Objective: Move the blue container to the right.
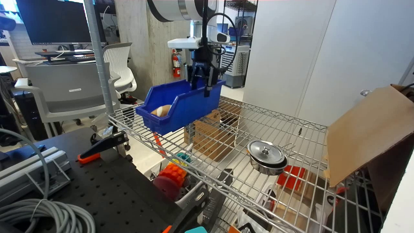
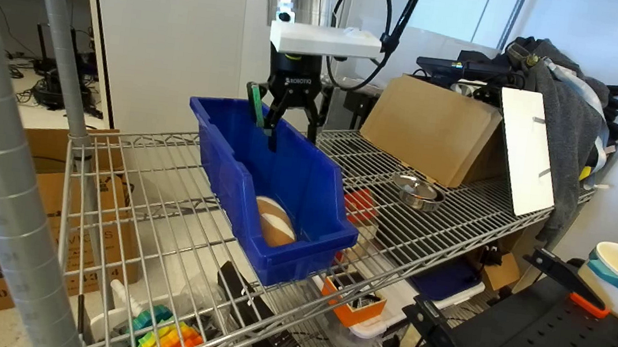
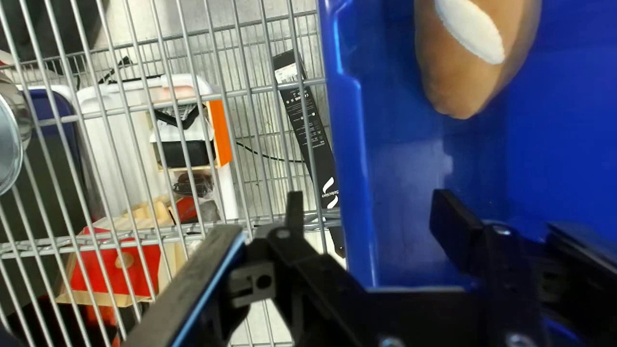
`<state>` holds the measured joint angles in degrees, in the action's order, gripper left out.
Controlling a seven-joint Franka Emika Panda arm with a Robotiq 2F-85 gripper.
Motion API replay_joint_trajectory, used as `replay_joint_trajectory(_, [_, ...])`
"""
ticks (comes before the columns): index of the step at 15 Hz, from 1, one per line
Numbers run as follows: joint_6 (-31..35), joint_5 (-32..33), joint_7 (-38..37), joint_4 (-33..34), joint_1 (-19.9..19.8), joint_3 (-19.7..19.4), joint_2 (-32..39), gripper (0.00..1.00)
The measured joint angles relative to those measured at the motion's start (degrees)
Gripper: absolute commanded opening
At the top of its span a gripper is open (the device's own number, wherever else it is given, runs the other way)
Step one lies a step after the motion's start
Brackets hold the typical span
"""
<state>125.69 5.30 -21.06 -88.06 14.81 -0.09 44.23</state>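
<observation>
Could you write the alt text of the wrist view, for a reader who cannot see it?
An open gripper straddles the side wall of a blue container, one jaw inside, one outside; a brown-and-white object lies in the container. On the picture's left is a wire shelf, with part of a metal pot at the edge.

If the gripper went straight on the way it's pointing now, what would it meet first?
Likely the side rim of the blue container: the open gripper points down astride it, so its palm would probably land on that rim, though depth there is unclear.
</observation>
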Motion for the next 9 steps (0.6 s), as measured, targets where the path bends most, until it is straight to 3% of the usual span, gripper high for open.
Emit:
replay_joint_trajectory(5, [0.0,0.0,-1.18,0.32,0.18,-0.65,0.05,0.02])
replay_joint_trajectory(9, [-0.23,-0.03,-1.96,1.81,0.18,-0.78,0.03,0.03])
